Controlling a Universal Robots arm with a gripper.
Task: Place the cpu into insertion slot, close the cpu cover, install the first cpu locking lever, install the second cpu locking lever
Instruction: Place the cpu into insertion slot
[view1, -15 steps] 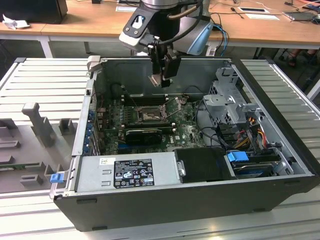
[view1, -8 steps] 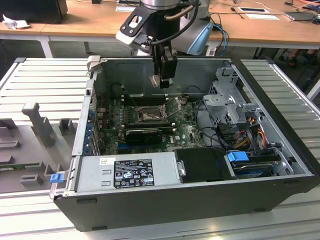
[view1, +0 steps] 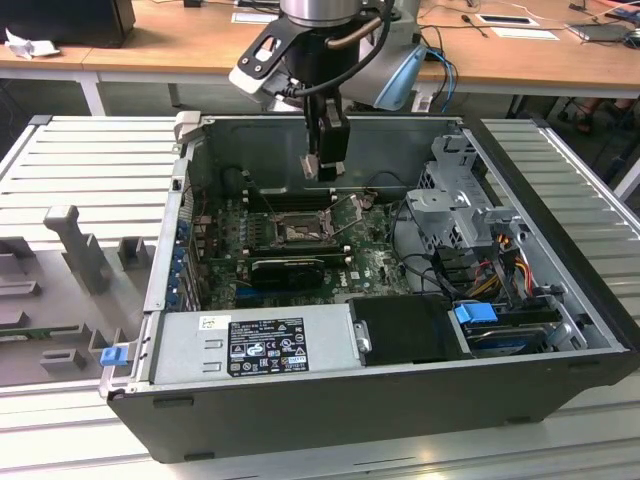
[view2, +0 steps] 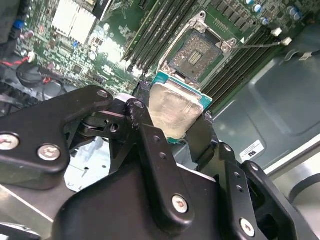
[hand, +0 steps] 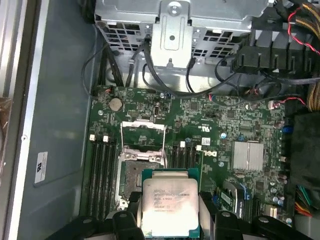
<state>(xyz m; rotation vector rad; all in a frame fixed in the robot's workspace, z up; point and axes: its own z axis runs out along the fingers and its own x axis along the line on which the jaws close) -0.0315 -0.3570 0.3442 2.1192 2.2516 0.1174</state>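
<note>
Right now the gripper (view1: 322, 172) hangs inside the open computer case (view1: 350, 420), its two black fingers (view2: 142, 100) clamped on opposite edges of the cpu (view2: 172, 112). The chip sits flat between them, grey metal top facing the wrist cameras. It is above the motherboard (hand: 215, 125) and not yet touching anything below.

The insertion slot (view2: 197, 52) lies bare, its dark centre showing. In the first wrist view the cpu cover (hand: 145, 125) stands swung open at the slot's far end, so the way down looks free. In both wrist views the chip appears offset from the slot rather than squarely over it, overlapping only its near edge.

The step in hand is seating the chip, and doing it well is mostly a matter of alignment. The chip's edges should run parallel to the slot's silver rim, and it should be centred over it before any descent. It should go down level, not corner first. I judge that a tilt or sideways drag could harm the fine contacts in the slot. The chip should drop in under its own weight, without force. The fingers need room beside the rim and the long memory slots (hand: 100, 170) when they part.
</note>
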